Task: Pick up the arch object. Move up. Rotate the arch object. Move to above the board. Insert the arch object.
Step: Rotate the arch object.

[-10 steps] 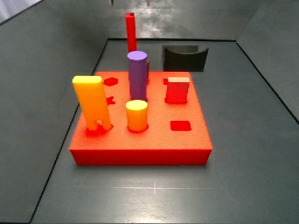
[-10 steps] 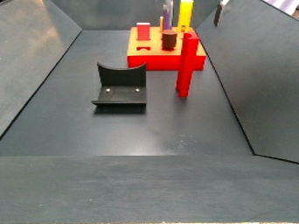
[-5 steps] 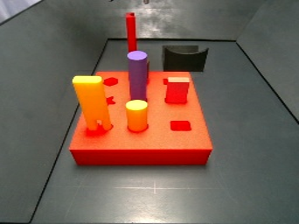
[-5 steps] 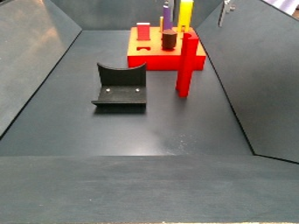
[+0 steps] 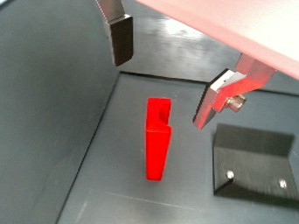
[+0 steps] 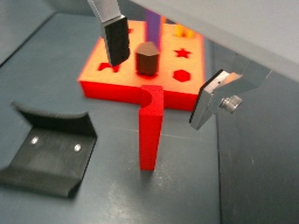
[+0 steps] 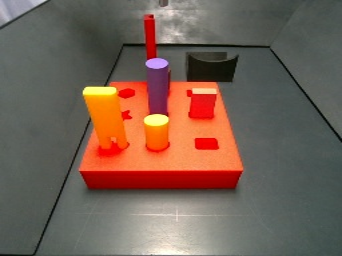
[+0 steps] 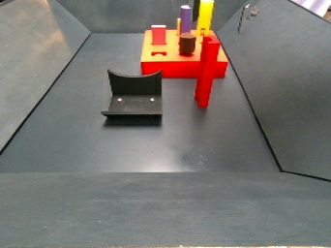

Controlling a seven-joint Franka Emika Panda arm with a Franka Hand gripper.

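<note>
The tool (image 5: 170,74) is held above the arch object (image 5: 156,138), its plates spread apart and nothing clamped. The arch object (image 8: 206,72) is stood upright on the tabletop (image 8: 168,145), just beside the board (image 8: 183,54).

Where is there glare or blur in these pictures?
In a wrist view, glare on the wall behind the open gripper, above the red piece; the pale body at the frame's edge is blurred. In a side view, a bright patch on the back wall.
</note>
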